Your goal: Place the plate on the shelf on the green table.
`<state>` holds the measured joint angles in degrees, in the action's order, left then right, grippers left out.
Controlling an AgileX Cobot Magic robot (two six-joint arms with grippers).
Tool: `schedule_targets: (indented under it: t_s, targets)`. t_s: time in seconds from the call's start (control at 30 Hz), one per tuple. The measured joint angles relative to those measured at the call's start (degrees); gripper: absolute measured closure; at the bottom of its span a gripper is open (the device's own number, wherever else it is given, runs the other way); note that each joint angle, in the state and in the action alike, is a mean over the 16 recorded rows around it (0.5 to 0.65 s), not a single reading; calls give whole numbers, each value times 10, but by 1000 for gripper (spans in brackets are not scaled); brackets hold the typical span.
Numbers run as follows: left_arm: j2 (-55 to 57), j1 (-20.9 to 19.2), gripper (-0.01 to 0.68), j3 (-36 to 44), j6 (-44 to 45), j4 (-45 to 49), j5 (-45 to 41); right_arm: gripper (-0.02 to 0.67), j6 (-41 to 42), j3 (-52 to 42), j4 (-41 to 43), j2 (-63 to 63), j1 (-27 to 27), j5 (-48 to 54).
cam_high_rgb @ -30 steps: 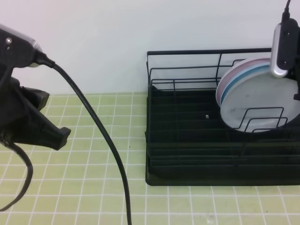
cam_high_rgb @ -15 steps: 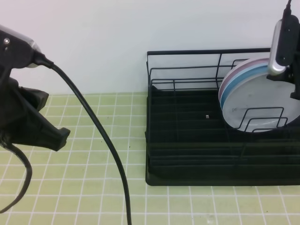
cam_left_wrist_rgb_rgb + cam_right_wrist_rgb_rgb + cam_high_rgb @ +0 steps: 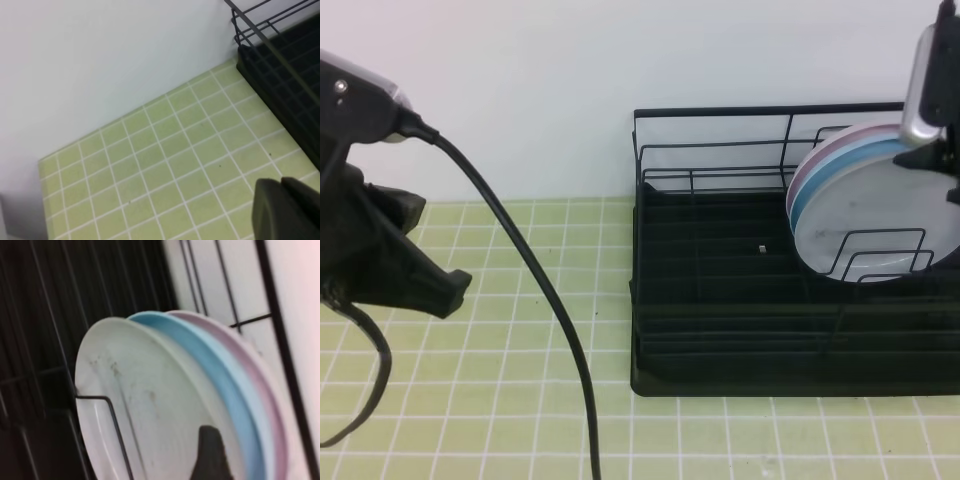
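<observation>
Right tool (image 3: pixel 954 170), jaws apart, holds nothing; pale grey plate (image 3: pixel 880 225) (faintly scuffed) stands on edge in the shelf (image 3: pixel 720 300), at the tool's seven o'clock. Left tool (image 3: pixel 287 210) is closed.

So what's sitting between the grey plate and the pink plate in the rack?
The light blue plate stands between the grey plate and the pink plate, all upright in the rack. The right wrist view shows it best.

three plates (image 3: pixel 880 215), one shelf (image 3: pixel 720 300)
</observation>
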<state>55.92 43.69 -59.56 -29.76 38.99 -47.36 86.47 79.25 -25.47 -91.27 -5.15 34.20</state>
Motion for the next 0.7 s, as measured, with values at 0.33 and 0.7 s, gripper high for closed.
schedule_targets:
  t_s: [0.33, 0.7]
  targets:
    - [-44, 0, 675, 1, -46, 53, 3, 402, -192, 0, -23, 108, 0, 44]
    - [-172, 0, 675, 72, -65, 62, 20, 644, -431, -21, -22, 248, 0, 149]
